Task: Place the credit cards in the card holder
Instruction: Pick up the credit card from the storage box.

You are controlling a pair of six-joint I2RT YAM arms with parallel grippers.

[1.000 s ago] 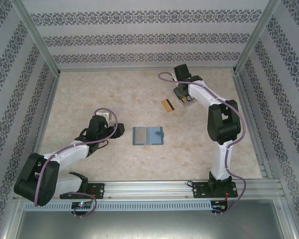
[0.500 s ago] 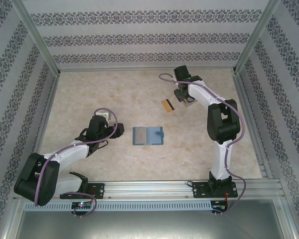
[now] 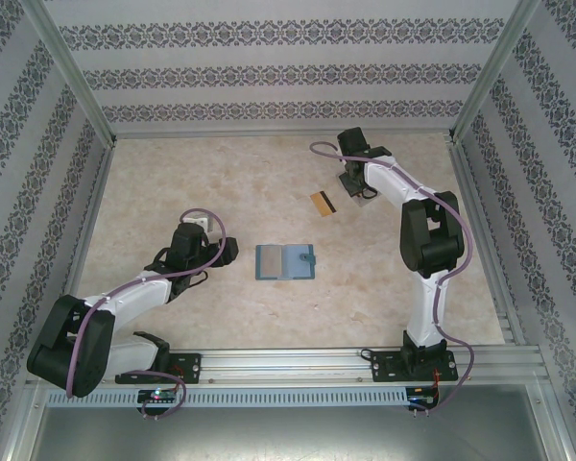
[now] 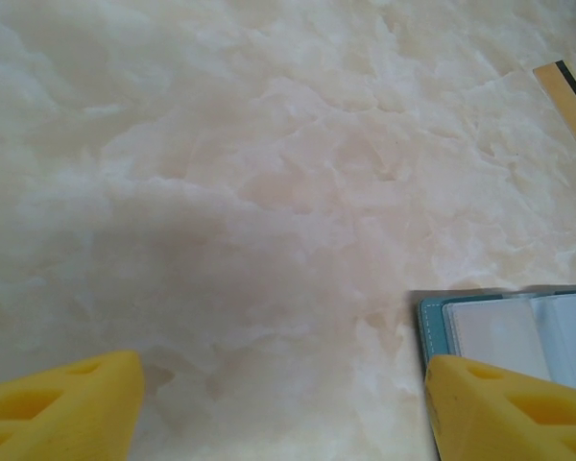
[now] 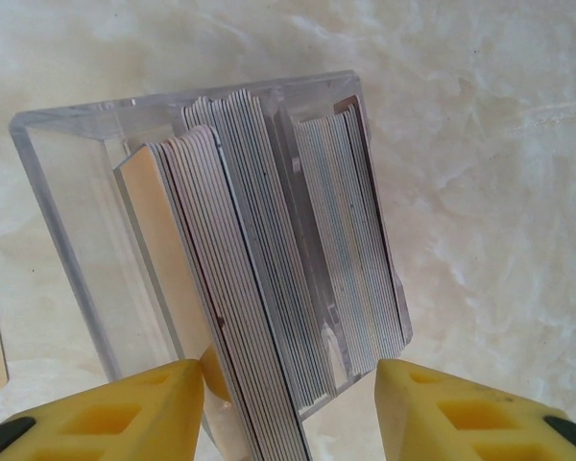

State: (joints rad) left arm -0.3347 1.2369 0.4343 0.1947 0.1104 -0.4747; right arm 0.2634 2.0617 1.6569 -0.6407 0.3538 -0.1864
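The teal card holder lies open on the table's middle; its corner shows beside my left gripper's right finger. My left gripper hangs open over bare table just left of the holder, holding nothing. One orange-gold credit card with a dark stripe lies flat further back, and shows as an orange-gold strip at the left wrist view's top right. Several credit cards stand on edge in a clear rack. My right gripper is open, its fingers either side of that stack; the right finger stands clear of it.
The clear rack sits at the back right under my right wrist. Patterned walls and metal posts enclose the table on three sides. A rail runs along the near edge by the arm bases.
My right gripper's fingers have drawn closer together around the card stack, and the wrist shifted slightly. The left arm, the card holder and the orange-gold card have not moved.
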